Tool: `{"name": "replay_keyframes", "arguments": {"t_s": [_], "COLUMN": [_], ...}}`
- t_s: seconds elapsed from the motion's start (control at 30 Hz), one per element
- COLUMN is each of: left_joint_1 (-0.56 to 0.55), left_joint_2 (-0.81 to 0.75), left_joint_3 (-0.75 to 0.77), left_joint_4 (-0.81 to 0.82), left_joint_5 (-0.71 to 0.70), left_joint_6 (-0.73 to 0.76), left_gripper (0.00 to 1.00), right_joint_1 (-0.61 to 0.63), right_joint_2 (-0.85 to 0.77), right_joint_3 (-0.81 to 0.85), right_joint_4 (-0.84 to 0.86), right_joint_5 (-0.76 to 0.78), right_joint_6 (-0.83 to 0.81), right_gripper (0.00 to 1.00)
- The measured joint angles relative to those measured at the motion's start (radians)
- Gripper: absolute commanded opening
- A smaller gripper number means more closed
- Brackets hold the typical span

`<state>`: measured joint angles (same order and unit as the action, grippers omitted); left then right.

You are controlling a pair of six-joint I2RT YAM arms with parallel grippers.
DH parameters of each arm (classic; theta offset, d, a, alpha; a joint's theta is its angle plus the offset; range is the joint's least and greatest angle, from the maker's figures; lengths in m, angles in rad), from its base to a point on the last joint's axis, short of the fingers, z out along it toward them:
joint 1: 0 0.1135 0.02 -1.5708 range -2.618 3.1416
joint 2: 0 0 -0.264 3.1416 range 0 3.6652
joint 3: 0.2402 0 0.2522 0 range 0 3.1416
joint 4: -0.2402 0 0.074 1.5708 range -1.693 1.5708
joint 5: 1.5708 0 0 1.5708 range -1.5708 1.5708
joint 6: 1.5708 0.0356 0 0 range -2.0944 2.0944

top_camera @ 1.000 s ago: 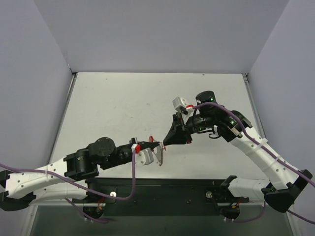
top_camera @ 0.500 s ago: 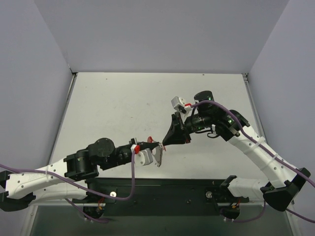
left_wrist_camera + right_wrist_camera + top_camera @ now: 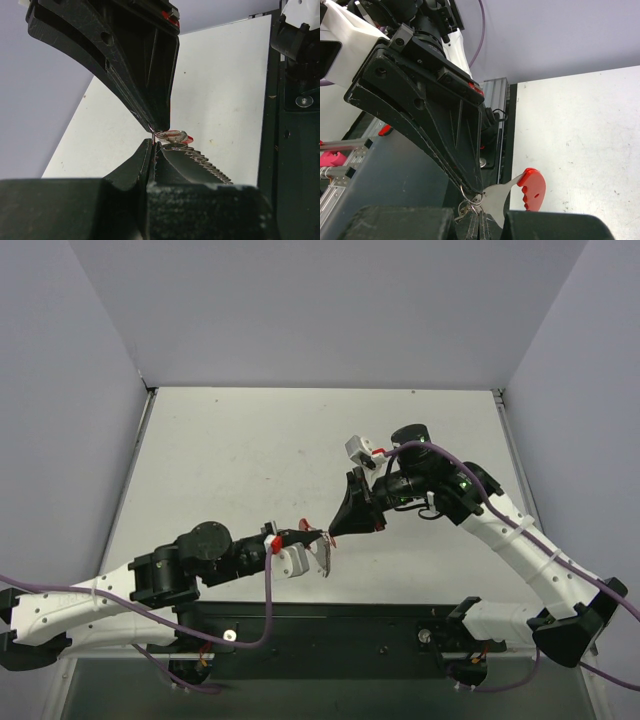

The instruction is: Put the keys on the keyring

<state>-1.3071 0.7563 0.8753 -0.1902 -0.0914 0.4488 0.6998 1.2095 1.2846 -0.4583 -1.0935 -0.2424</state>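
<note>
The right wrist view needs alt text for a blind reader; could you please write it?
The shut black left gripper reaches from upper left to meet the shut black right gripper at the bottom edge, at a thin silver wire ring. A flat silver metal piece with a red ridged end juts right over the white table.

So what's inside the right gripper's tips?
The keyring, pinched by its thin wire in the shut right gripper; a key's red end sticks out. The pinched bit is hidden.
</note>
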Motion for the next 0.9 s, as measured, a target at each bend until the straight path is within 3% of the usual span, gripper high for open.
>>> {"name": "replay_keyframes", "arguments": {"t_s": [0.9], "left_joint_1": [0.002], "left_joint_2": [-0.023], "left_joint_3": [-0.043], "left_joint_4": [0.096], "left_joint_5": [0.054], "left_joint_6": [-0.039], "left_gripper": [0.00], "right_joint_1": [-0.006], "right_joint_2": [-0.010], "right_joint_3": [-0.002], "right_joint_4": [0.003], "right_joint_5": [-0.055], "right_joint_6": [-0.005], "right_gripper": [0.00]}}
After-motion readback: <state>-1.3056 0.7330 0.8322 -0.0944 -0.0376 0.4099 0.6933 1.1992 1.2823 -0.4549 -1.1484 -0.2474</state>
